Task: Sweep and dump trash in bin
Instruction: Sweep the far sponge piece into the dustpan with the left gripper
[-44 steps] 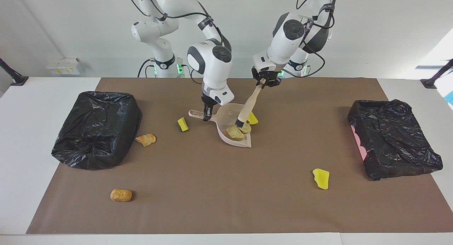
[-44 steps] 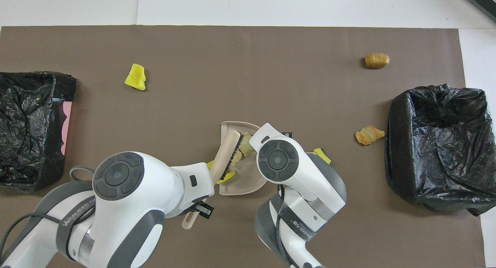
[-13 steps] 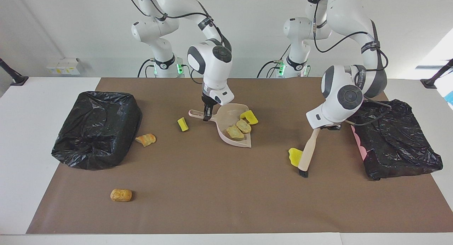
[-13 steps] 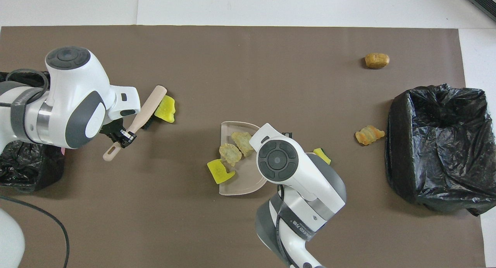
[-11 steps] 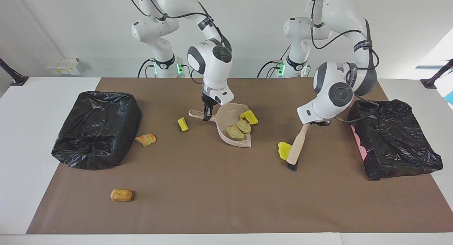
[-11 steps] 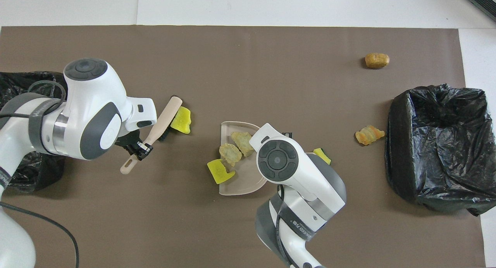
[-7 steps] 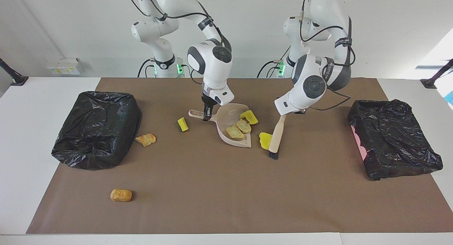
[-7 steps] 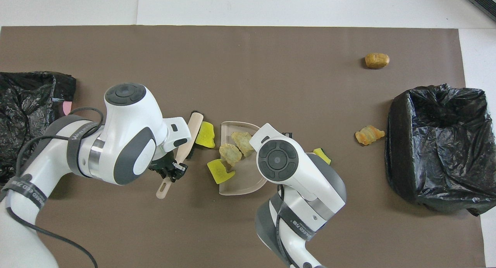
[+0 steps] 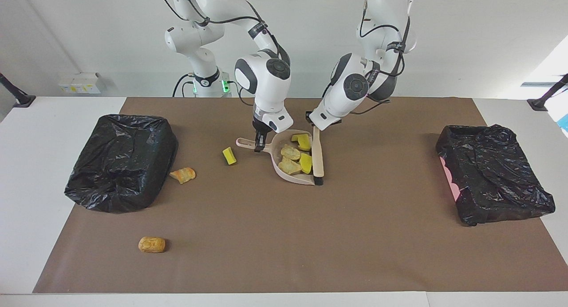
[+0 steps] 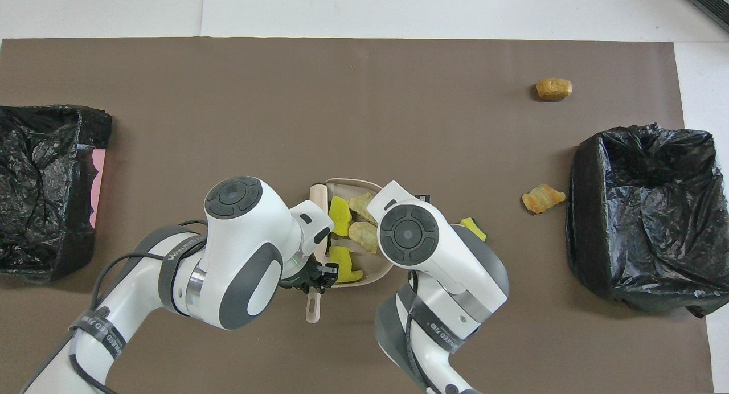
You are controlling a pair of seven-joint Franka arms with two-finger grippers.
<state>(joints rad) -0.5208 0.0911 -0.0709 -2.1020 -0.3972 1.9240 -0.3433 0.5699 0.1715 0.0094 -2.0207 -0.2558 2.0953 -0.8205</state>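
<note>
Clamped on the handle of the beige dustpan (image 9: 296, 177): the right gripper (image 9: 259, 145), fingers together around it, pan flat on the brown mat (image 9: 284, 253). Inside the pan, four pieces of trash: two bright yellow sponge chunks (image 9: 305, 162) (image 9: 303, 141) and two tan bread-like lumps (image 9: 290, 152) (image 9: 289, 166), packed together just beside that gripper. Closed on the upper handle of the hand brush (image 9: 317, 158): the left gripper (image 9: 312, 121), over the rim of the pan nearest the robots, brush slanting down along the pan's open edge with black bristles at the mat, touching the pan's lip.

Outside the pan, three more pieces. Just beside the right gripper, toward the right arm's end: a small yellow sponge piece (image 9: 229, 155). Farther that way, close to a bin: an orange croissant-like lump (image 9: 182, 175). Well apart from both grippers, farthest from the robots: a tan bun-like lump (image 9: 151, 244).

Two bins lined with black bags, one at the right arm's end (image 9: 120, 160), one at the left arm's end (image 9: 495, 171), a pink wall showing under its liner. No trash visible in either; interiors dark.
</note>
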